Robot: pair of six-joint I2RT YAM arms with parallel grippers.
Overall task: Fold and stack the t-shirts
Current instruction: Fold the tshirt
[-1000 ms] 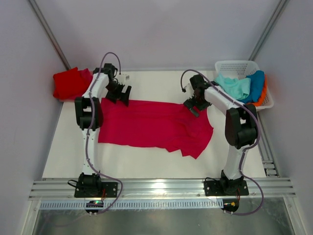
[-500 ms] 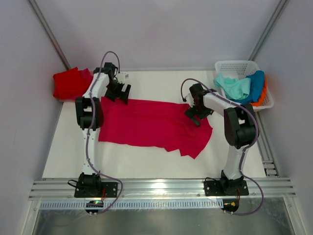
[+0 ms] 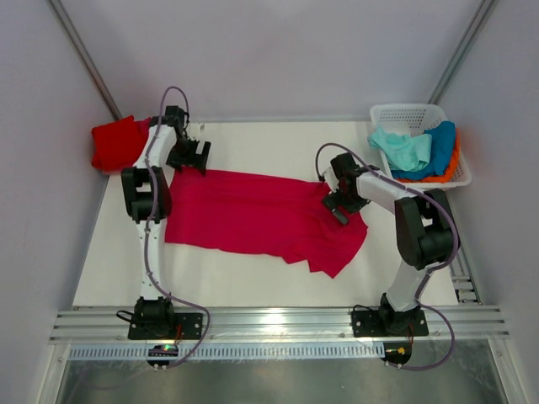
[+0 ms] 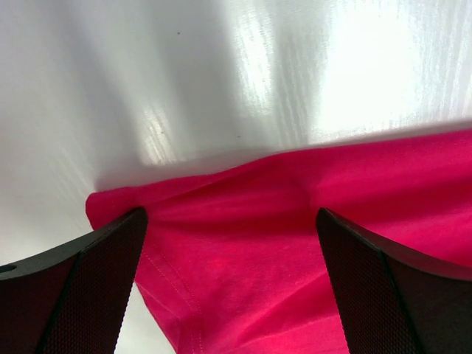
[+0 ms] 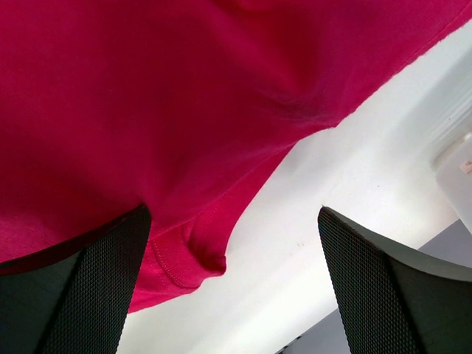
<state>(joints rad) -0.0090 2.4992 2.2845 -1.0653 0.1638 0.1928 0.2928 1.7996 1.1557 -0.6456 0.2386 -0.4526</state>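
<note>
Top external: soft crimson-pink t-shirt (image 3: pixel 253 215) (hem rumpled) lies spread flat.

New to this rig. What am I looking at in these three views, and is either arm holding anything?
Two small robot arms are bolted at the near edge of a table. The overhead picture looks down from behind them. The other two come from wrist cameras, and the dark shapes in them are the fingers. A crimson t-shirt lies spread out, a red t-shirt sits bunched far left, and a white basket holds more cloth. The left gripper and right gripper are open over the crimson shirt's ends, holding nothing.
</note>
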